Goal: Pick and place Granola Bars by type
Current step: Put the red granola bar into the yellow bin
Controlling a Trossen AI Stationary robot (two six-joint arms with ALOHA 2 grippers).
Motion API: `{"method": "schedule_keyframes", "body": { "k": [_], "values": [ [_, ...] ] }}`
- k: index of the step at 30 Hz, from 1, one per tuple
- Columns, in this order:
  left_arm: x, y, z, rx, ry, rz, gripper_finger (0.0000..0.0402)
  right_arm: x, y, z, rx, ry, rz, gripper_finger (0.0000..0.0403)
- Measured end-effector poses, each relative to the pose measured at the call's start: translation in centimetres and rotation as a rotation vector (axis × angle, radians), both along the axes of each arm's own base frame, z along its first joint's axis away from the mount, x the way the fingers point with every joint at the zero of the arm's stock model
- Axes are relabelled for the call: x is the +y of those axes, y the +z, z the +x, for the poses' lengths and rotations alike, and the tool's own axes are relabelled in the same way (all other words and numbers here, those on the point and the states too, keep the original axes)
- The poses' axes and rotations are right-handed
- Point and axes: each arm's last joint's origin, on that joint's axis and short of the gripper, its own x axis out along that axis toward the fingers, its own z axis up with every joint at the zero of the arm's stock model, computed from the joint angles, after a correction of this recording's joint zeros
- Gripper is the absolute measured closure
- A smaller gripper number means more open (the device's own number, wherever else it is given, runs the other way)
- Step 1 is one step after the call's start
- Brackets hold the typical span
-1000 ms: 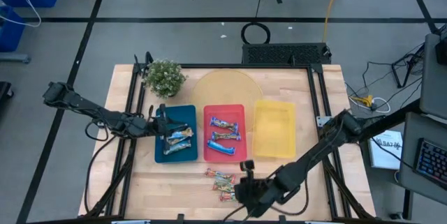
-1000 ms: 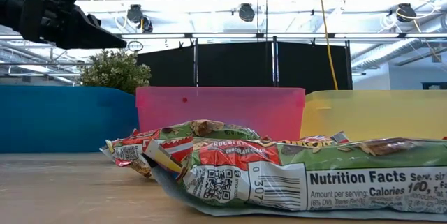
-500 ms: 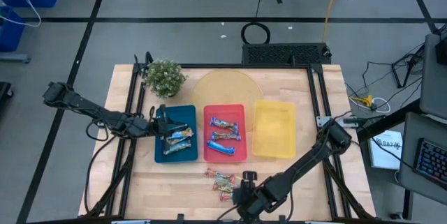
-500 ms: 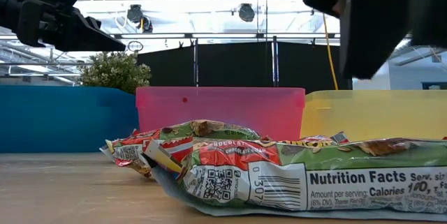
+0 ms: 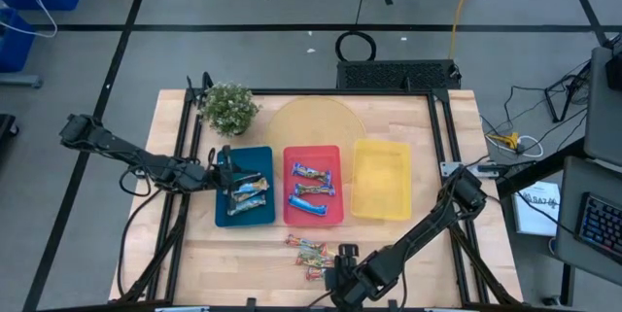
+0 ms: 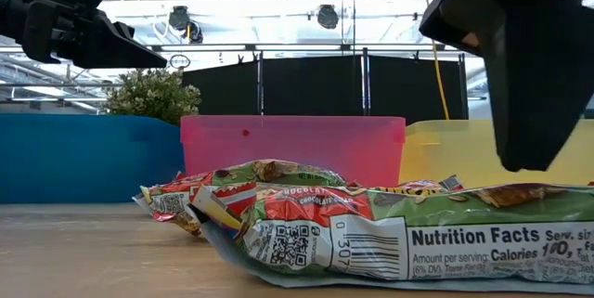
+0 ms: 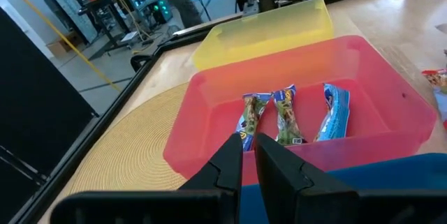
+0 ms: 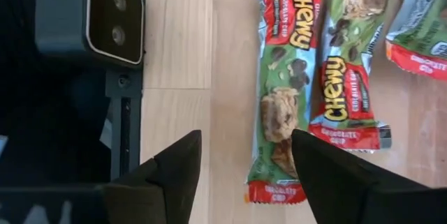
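— Where do we find the loose granola bars?

— On the bare wood at the front of the table, in front of the red tray. From above we count a small cluster, long axes running roughly left-right across the table, slightly fanned. In the right wrist view two red-green bars lie side by side, touching, long axes parallel, with a third wrapper just beside them.

— And the right gripper?

— It hangs near that cluster at the table's front edge. Its fingers stand spread apart with nothing between them; the nearest bar's end lies in the gap ahead.

— What about the sorted ones?

— Three bars lie in the red tray, side by side: in the high view their long axes run left-right. More bars rest in the blue tray. We see nothing in the yellow tray.

— The left gripper?

— Over the blue tray's left rim, fingers nearly together, a thin slit between them, holding nothing.
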Motion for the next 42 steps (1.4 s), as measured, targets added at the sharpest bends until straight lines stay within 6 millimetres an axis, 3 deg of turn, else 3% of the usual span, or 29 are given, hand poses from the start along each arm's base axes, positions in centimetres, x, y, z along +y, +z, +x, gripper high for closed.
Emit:
{"method": "schedule_keyframes", "body": {
  "k": [14,22,28,36,42],
  "values": [
    [0.0,0.0,0.0,0.0,0.0,-0.004,0.0353,-1.3,-2.7,0.0,-0.023,0.015,0.028,0.0219],
    [0.0,0.0,0.0,0.0,0.0,-0.004,0.0353,-1.3,-3.0,0.0,-0.027,0.021,0.036,0.0244],
    [0.0,0.0,0.0,-0.002,0.002,-0.015,0.0353,-1.1,-1.5,-0.5,-0.021,0.022,0.107,0.026],
    [0.0,0.0,0.0,-0.002,0.002,-0.017,0.0353,-0.8,3.3,-1.6,-0.229,0.073,0.036,0.027],
    [0.0,0.0,0.0,0.002,0.003,-0.02,0.0353,-1.0,2.5,-1.0,-0.236,0.047,0.02,0.0263]
  ]
}}
